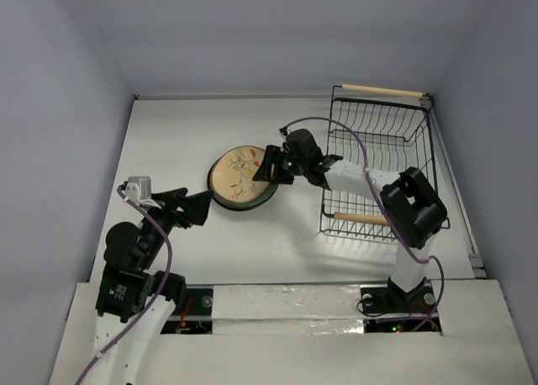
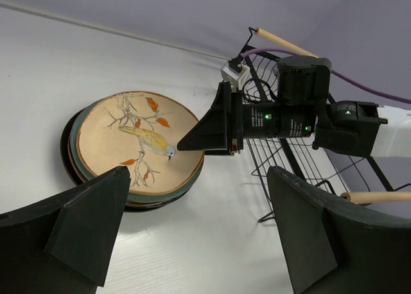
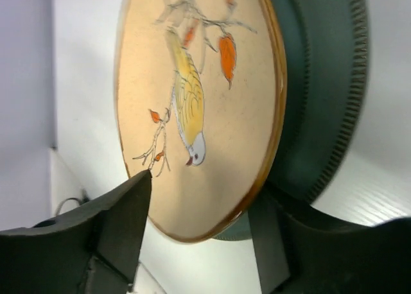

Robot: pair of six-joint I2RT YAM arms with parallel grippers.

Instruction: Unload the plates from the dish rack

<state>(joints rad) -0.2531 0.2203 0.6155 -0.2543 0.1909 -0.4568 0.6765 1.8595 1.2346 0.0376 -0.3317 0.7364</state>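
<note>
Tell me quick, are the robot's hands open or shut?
Left gripper: open, empty.
Right gripper: open around the rim of the tan plate.

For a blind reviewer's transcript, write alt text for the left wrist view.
A tan plate painted with a bird on a branch tops a stack of plates on a white table. The right gripper reaches over its rim, the wire dish rack behind it. The left gripper, open, frames the foreground.

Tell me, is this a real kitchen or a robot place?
Probably a robot test booth, not a kitchen. Bare grey walls box in a plain white table, two robot arms are fixed at its near edge, and on it stand a dish rack and a stack of plates.
</note>
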